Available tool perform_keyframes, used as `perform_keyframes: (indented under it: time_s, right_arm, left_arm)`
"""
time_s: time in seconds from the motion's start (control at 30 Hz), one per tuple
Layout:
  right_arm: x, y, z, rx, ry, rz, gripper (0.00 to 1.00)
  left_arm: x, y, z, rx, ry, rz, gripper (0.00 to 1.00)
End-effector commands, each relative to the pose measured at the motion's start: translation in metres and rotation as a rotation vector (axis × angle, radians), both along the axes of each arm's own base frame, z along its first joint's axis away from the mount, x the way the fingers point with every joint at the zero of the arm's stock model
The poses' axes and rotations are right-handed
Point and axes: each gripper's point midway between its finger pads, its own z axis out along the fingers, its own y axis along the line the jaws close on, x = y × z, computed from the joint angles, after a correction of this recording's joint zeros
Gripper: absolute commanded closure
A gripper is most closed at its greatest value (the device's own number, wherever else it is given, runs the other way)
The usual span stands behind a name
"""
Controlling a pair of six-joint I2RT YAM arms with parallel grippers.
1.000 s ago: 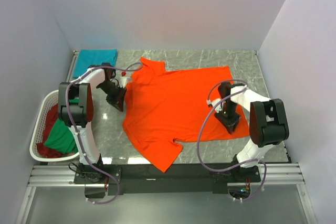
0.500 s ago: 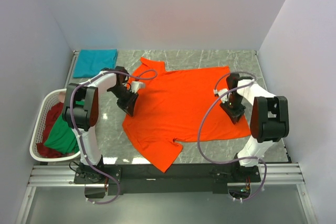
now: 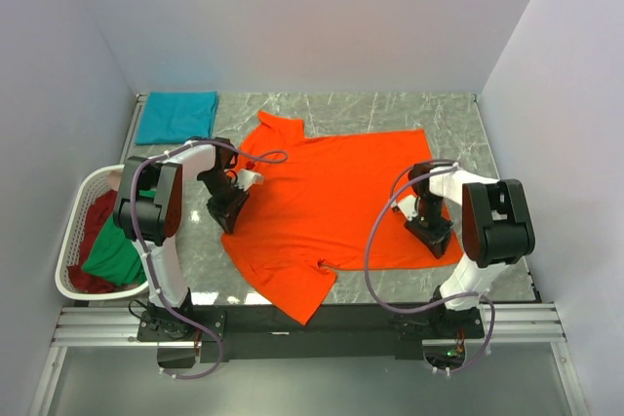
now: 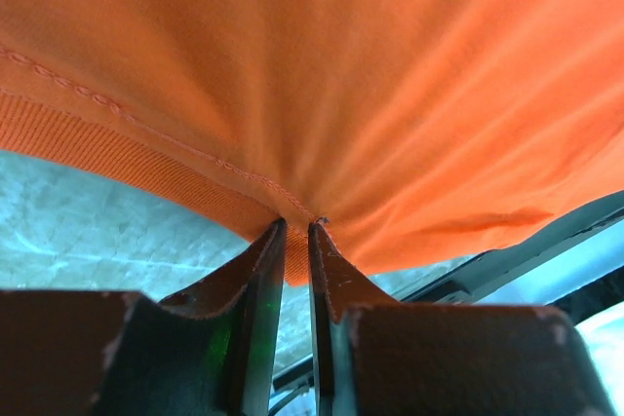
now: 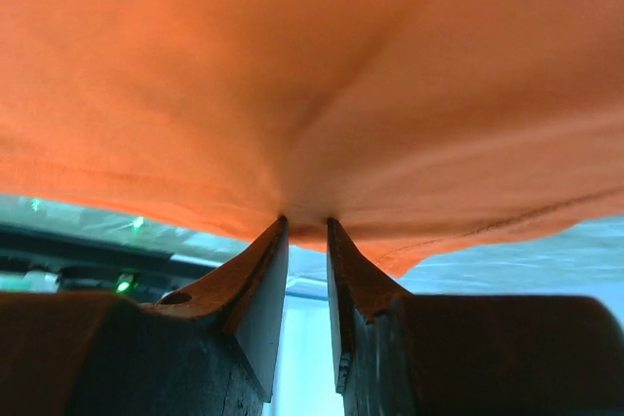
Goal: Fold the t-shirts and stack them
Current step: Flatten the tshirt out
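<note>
1. Top external view: the orange t-shirt (image 3: 331, 192) lies spread across the middle of the grey marbled desk (image 3: 390, 109). One sleeve points to the upper left of the frame, and the other hangs toward the bottom edge, near the arm bases.
2. The left pincer (image 3: 226, 209) sits at the shirt's left edge, and the cloth there is drawn slightly toward it.
3. The right pincer (image 3: 433, 233) sits at the shirt's right edge, low over the hem corner.
4. A folded teal t-shirt (image 3: 175, 116) lies flat in the upper left corner of the desk, well apart from the orange one.
5. At the left edge of the frame a white slatted laundry basket (image 3: 64, 275) holds the green t-shirt (image 3: 112, 255), which lies bunched on top of the dark red t-shirt (image 3: 95, 213).
6. Left wrist view: the left pincer (image 4: 295, 231) is clenched on the orange t-shirt (image 4: 370, 75). Its two dark fingers are almost touching, with a fold of cloth beside the ribbed, stitched edge gathered between the tips.
7. The cloth fans upward from the pinch and fills most of the frame. The marbled desk (image 4: 88, 231) shows at the lower left.
8. Right wrist view: the right pincer (image 5: 306, 226) is likewise clamped on the orange t-shirt (image 5: 292, 65). Its fingers stand close together, and the cloth puckers into the narrow gap between their tips.
9. The cloth drapes across the whole upper frame, and a stitched hem line runs along its lower right.
</note>
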Motion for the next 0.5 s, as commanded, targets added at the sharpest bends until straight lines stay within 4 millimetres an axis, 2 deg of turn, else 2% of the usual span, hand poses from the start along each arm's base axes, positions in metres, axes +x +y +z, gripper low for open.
perform_keyframes:
  time_s: [0.0, 0.1, 0.23, 0.27, 0.3, 0.33, 0.37, 0.4, 0.43, 0.47]
  right_arm:
    - [-0.021, 0.011, 0.009, 0.040, 0.039, 0.030, 0.70]
    - [-0.028, 0.021, 0.014, 0.086, 0.054, 0.035, 0.70]
    - [-0.003, 0.016, 0.031, 0.095, -0.017, -0.010, 0.70]
    - [0.015, 0.014, 0.041, 0.110, -0.066, -0.044, 0.70]
    - [0.019, 0.016, 0.048, 0.137, -0.062, -0.056, 0.69]
    - [0.029, 0.020, 0.054, 0.172, -0.087, -0.071, 0.69]
    - [0.053, 0.020, 0.070, 0.199, -0.165, -0.092, 0.68]
    - [0.066, 0.024, 0.077, 0.225, -0.200, -0.099, 0.67]
    - [0.080, 0.027, 0.086, 0.278, -0.242, -0.142, 0.64]
    - [0.107, 0.028, 0.104, 0.304, -0.328, -0.150, 0.62]
  left_arm:
    - [-0.001, 0.018, -0.001, 0.072, -0.028, -0.069, 0.77]
    - [0.004, 0.020, 0.000, 0.077, -0.041, -0.079, 0.75]
    - [0.024, 0.002, 0.022, -0.023, -0.089, -0.065, 0.74]
    - [0.027, -0.008, 0.030, -0.085, -0.098, -0.063, 0.74]
    - [0.031, -0.015, 0.037, -0.122, -0.120, -0.064, 0.73]
    - [0.047, -0.020, 0.052, -0.157, -0.187, -0.060, 0.70]
    - [0.057, -0.028, 0.063, -0.202, -0.223, -0.051, 0.68]
    - [0.070, -0.029, 0.072, -0.226, -0.259, -0.012, 0.65]
    - [0.099, -0.034, 0.090, -0.262, -0.339, 0.004, 0.57]
    - [0.115, -0.038, 0.101, -0.294, -0.373, 0.027, 0.55]
